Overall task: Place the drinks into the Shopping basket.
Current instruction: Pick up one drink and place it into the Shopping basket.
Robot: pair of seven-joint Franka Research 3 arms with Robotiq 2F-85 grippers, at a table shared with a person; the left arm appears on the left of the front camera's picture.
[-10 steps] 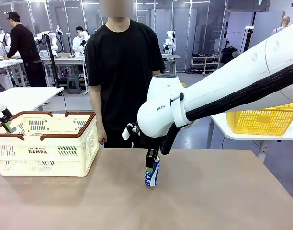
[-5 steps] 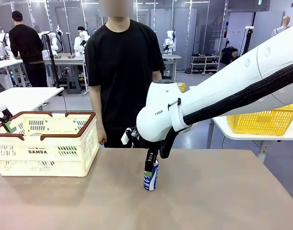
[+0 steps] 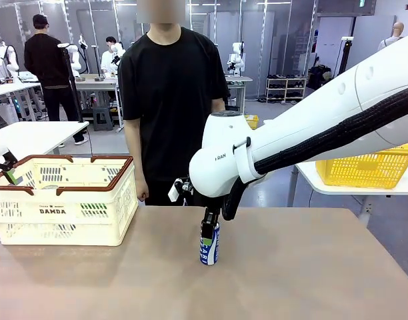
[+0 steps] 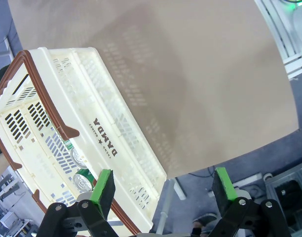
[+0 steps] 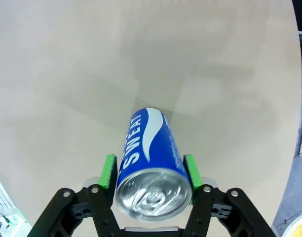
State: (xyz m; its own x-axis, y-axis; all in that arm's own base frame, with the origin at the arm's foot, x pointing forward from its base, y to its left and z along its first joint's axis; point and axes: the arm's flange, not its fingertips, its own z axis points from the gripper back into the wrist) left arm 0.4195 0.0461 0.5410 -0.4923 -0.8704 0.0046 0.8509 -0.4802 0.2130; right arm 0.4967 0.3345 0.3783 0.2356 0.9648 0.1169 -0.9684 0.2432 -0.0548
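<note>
1. The blue and white can [image 3: 210, 243] stands upright near the middle of the tabletop [image 3: 291, 280], well apart from the Shopping basket [image 3: 63, 200] at the robot's left.
2. Judged by its sealed top with the pull-tab in place, the can is probably full, so fairly heavy for its size. Its thin metal wall is stiff but would dent under a hard squeeze, and its smooth printed surface looks slippery.
3. The best hold appears to be across the round body a little below the top rim, with a green pad on each side.
4. It is a slim cylinder with a blue body, a white wave and white lettering, and a silver lid.
5. The right gripper [image 5: 150, 174] sits over the can's top, its fingers [image 5: 109, 172] lying alongside the upper wall. Whether they are pressing on it or standing just clear cannot be told.
6. The left gripper [image 4: 163, 185] hangs above the basket's near corner with its fingers spread wide and nothing between them.
7. Two silver can tops [image 4: 80, 169] show inside the basket, against its wall.
</note>
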